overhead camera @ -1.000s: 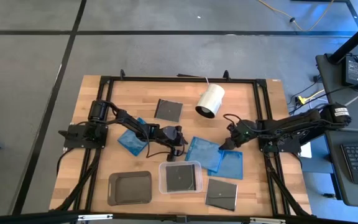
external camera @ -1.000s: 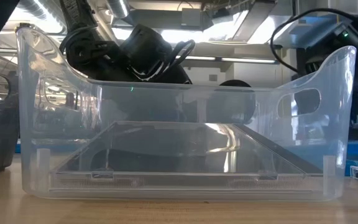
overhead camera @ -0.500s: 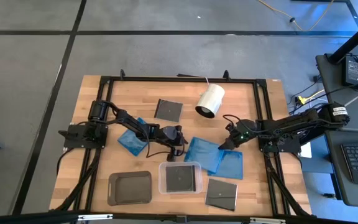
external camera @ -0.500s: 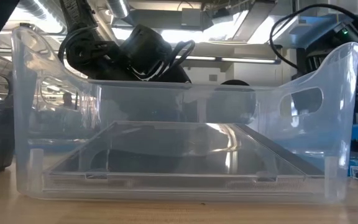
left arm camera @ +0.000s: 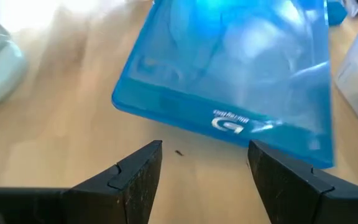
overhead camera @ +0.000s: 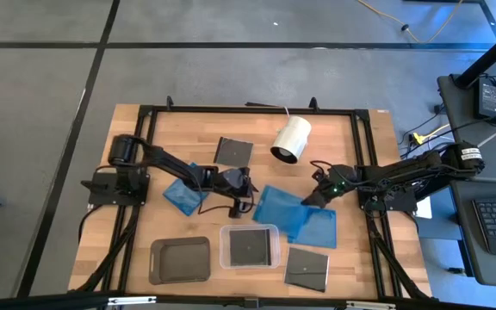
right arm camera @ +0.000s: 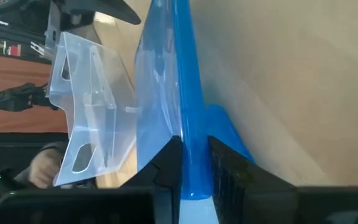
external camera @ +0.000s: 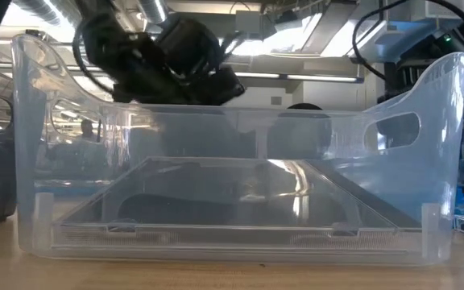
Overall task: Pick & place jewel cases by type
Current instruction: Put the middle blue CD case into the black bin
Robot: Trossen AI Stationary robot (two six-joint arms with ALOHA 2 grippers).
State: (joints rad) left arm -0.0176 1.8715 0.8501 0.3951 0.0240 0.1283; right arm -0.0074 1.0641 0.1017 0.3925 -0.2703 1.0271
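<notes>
A translucent blue jewel case [overhead camera: 278,209] lies tilted at mid-table, over a second blue case [overhead camera: 321,227]. My right gripper [overhead camera: 314,198] is shut on its right-hand edge. My left gripper [overhead camera: 239,195] stands open just left of the case, facing it and touching nothing; in its wrist view the case [left arm camera: 229,81] fills the space beyond the open fingers. A third blue case [overhead camera: 182,193] lies under the left arm. Dark cases lie at the far side [overhead camera: 232,151] and the near right [overhead camera: 306,268], and another sits inside the clear tray [overhead camera: 250,246]. My right gripper pinches the blue case's right-hand edge [right arm camera: 187,140] between its two fingers [right arm camera: 166,163], coming in low from the table's right. The case stands edge-on between the fingers, its held edge raised. Its opposite edge [left arm camera: 216,127] sits low near the table, facing my left gripper.
A white cylinder [overhead camera: 291,139] lies at the far side. A dark grey tray [overhead camera: 180,260] sits at the near left beside the clear tray, whose wall [external camera: 232,185] fills the low view. Black frame rails [overhead camera: 248,109] border the table.
My right gripper has shut on the blue case's right edge, and that edge has risen so the case now tilts and reaches a little farther left. My left gripper has drawn back slightly toward the far left and stays open.
</notes>
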